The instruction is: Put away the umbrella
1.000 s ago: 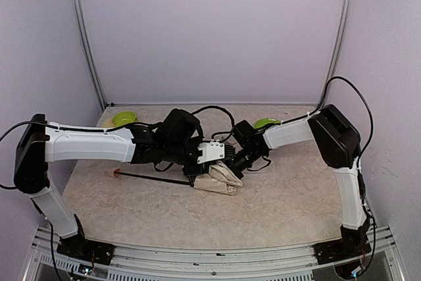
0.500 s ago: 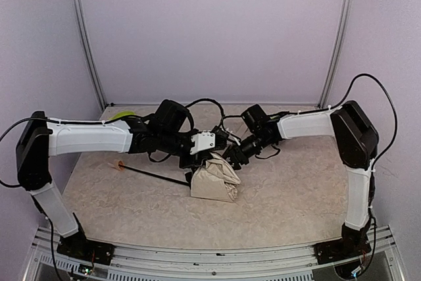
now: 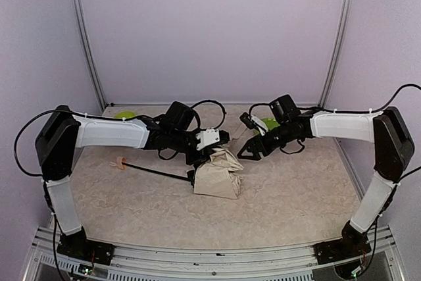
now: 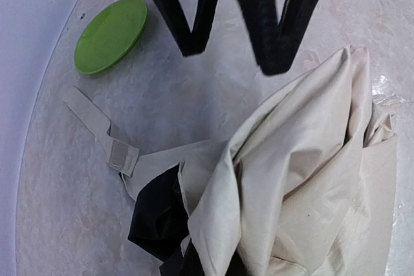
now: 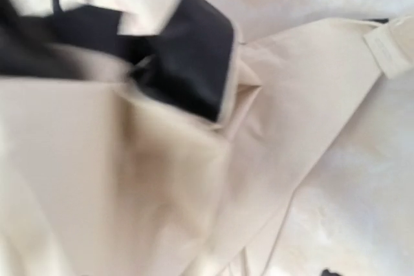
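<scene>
Half-folded umbrella (image 3: 218, 177) lies at table (image 3: 296, 192) centre, shaft running left to knob (image 3: 119, 161), canopy bunched at right end. Left gripper (image 3: 219, 147), closed, holds canopy, nearer. Right gripper (image 3: 247, 152), jaws spread, empty, just right of canopy.

Left hand (image 3: 210, 156) over umbrella (image 3: 219, 176), right hand (image 3: 248, 151) to its right, perhaps apart

the umbrella (image 5: 129, 179) is blurred and cut off in the right wrist view.
</scene>
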Controlling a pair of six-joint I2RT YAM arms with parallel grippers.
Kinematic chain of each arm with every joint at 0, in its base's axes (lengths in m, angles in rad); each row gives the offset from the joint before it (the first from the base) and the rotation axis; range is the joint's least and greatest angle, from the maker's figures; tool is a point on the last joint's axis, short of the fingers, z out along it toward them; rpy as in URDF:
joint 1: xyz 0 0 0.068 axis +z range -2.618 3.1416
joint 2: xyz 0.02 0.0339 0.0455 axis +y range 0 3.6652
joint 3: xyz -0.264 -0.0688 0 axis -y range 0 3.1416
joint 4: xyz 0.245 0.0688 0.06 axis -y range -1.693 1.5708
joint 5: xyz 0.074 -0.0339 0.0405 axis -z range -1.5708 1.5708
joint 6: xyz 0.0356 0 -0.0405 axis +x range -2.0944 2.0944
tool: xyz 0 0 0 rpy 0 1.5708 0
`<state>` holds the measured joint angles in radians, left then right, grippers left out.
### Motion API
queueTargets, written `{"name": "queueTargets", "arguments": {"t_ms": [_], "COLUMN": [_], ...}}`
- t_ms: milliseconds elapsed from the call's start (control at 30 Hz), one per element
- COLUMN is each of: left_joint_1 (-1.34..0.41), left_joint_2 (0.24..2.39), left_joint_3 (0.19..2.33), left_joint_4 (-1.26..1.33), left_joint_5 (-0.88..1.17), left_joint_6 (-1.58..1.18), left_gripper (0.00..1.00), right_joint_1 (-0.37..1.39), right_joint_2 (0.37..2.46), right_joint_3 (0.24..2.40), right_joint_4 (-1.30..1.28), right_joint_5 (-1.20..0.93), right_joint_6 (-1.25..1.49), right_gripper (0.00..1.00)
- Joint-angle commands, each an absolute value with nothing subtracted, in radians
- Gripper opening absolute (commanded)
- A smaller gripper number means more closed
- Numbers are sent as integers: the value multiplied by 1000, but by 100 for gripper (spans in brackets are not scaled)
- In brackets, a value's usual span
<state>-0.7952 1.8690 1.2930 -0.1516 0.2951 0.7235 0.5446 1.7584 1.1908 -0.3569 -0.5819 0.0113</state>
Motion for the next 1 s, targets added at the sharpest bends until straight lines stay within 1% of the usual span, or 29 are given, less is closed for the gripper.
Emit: {"name": "queueTargets", "arguments": {"t_ms": [0,133,233,333,467,500,633,867,967], "left_joint_1": [-782,-772,-770,-767,-760,-759,-756,-748,-745], "left_joint_2": [1959,2008,2033,2058,2083,2085,2094,2125,2135], "left_joint_3": [1317,1294,1284,1287,1291,1291,1291,1313,1317], "left_joint_4": [-113,-103,-95,-99,-111,-113,-114,-136,-137], "left_joint_5": [266,292,303,310,320,327,346,369,381], "left_joint_6": [677,650,643,643,644,647,647,655,649], "left_gripper": [0,0,0,0,0,0,0,0,0], "right_joint_1": [556,639,744,841,918,929,947,948,947], "right_joint_2": [1635,1511,1441,1438,1528,1551,1627,1793,1860], "right_joint_3": [1118,1005,891,816,866,877,901,998,1029], "right_joint_4": [-233,-92,36,112,46,36,52,-52,-96], "right_joint_5": [-527,-499,-451,-394,-215,-178,-100,-32,-42], "right_joint_6": [26,-49,-214,-373,-496,-522,-614,-696,-695], "right_gripper": [71,69,72,81,95,100,100,100,94]}}
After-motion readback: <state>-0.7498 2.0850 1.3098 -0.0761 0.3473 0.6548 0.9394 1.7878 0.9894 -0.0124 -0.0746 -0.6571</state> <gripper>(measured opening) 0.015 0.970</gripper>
